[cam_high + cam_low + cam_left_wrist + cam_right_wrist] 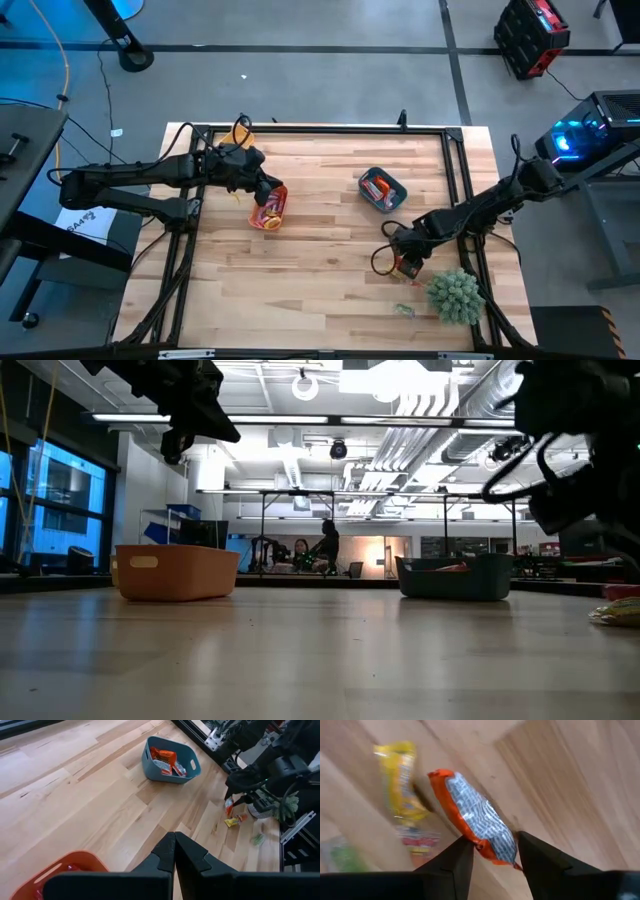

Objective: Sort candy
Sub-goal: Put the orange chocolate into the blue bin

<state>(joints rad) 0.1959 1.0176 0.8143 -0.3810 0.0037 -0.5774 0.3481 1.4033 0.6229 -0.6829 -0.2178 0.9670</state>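
Note:
My right gripper point(495, 852) is low over the table's right near part point(405, 264), part open around an orange-and-silver wrapped candy point(472, 815). Beside it on the wood lie a yellow candy point(400, 777), a pink-red one point(417, 842) and a green one point(403, 310). My left gripper point(174, 851) is shut and holds nothing; it hovers over the orange tray point(268, 210), which has candy in it. The teal tray point(382, 190) holds orange and red candies point(164, 756). My right gripper has one end of the orange candy between its two open fingers point(462, 857), coming from above and pointing down. The rest of the wrapper sticks out past the fingertips. In the left wrist view the candy point(229, 808) lies under the gripper, on the table.
A spiky green plant ball point(455, 295) sits at the table's right near corner, close to my right gripper. The black frame rails point(320, 130) run around the table edges. Bare wood point(320, 260) lies between the two trays and toward the near edge.

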